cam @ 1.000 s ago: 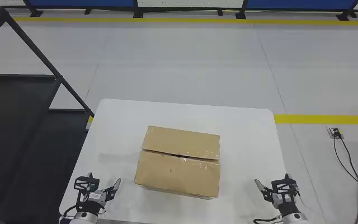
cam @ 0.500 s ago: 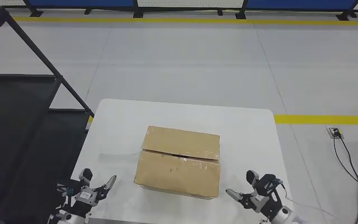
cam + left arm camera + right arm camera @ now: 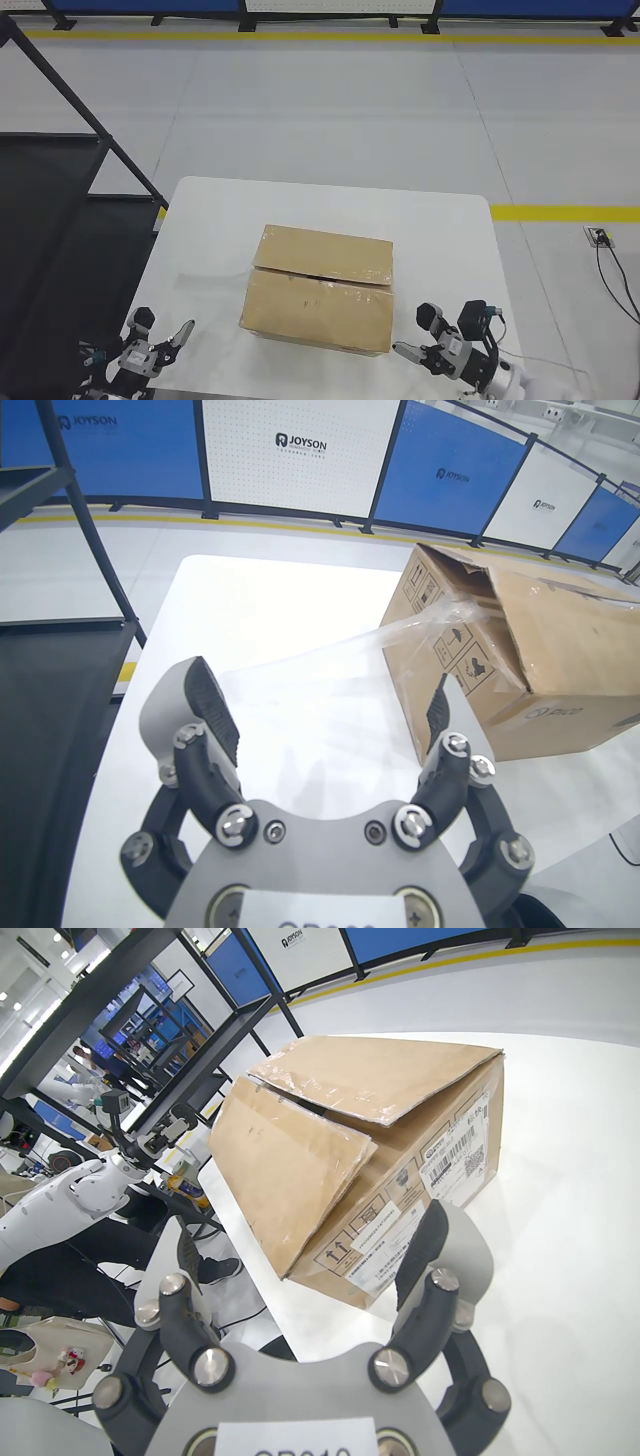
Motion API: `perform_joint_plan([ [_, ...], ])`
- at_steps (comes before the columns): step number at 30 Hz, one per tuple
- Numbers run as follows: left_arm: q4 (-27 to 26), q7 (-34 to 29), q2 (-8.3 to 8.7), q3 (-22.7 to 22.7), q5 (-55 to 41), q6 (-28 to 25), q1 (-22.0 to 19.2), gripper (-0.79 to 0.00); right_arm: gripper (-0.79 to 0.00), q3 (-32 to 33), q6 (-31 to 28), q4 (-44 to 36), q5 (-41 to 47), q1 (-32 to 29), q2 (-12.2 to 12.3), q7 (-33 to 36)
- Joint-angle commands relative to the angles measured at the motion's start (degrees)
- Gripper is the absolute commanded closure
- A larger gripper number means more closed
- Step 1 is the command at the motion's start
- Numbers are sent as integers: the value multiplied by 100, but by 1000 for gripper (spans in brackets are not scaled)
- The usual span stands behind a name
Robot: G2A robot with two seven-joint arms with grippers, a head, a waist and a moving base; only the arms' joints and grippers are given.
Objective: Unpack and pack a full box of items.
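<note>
Two tools flank the box [image 3: 320, 290], which sits shut at the middle of the white tabletop [image 3: 440, 230]: the left tool [image 3: 320, 685] and the right tool [image 3: 307, 1228] both hang spread and empty near its front corners, touching nothing. The box is printed corrugated cardboard, squat and rectangular. Its top flaps [image 3: 300, 1153] meet unevenly, and glossy, wrinkled clear tape [image 3: 450, 610] trails loose from one end. Trouble looks likeliest at the flaps. A one-sided push could send the box sliding across the smooth tabletop, a pinch on the thin edge could crease or tear it, and the stray tape could cling to the ribbed rubber pads [image 3: 215, 710].
</note>
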Motion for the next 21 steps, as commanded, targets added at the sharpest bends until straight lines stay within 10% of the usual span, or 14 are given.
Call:
perform_joint_plan([
  [1,-44,-67,-3,55,98,60,-50,-785,-785,-69,0,55,125,27,-6,-52],
  [14,-101,-610,20,140,-111,-370,-546,-785,-785,-573,216,643,2397,1012,-3,680],
  [21,-101,-610,20,140,-111,-370,-546,-785,-785,-793,899,981,2206,1557,0,973],
])
